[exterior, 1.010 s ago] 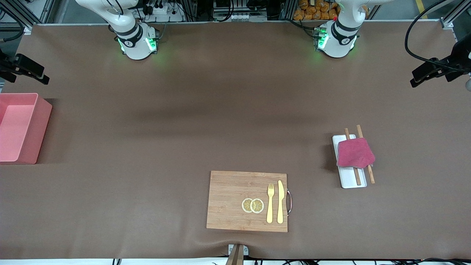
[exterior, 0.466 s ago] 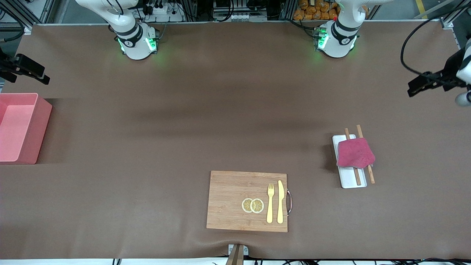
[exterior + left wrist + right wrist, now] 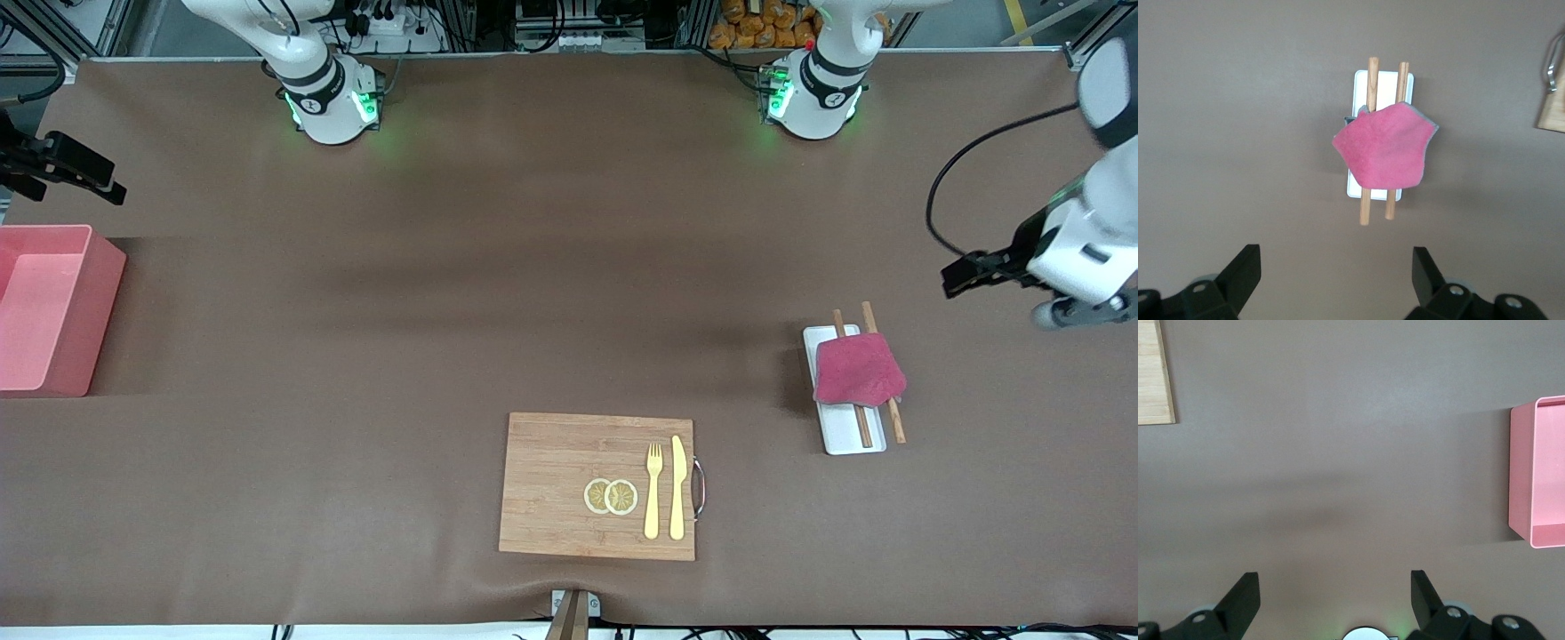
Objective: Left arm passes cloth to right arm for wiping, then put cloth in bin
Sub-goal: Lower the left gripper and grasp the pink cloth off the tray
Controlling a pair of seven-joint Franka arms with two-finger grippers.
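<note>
currently the cloth [image 3: 859, 370] lies draped over two wooden sticks [image 3: 864, 427] on the white tray [image 3: 849, 441], right of frame centre. left gripper [image 3: 1337, 273] hangs over bare table near it, jaws wide apart. right gripper [image 3: 1335, 595] waits, jaws apart, empty. bin [image 3: 53, 311] sits at frame's left edge.

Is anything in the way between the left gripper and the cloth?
Nothing visible. The left gripper hangs open over bare table toward the left arm's end, and the cloth lies uncovered on two wooden sticks across a white tray. The right gripper waits open near the bin.
</note>
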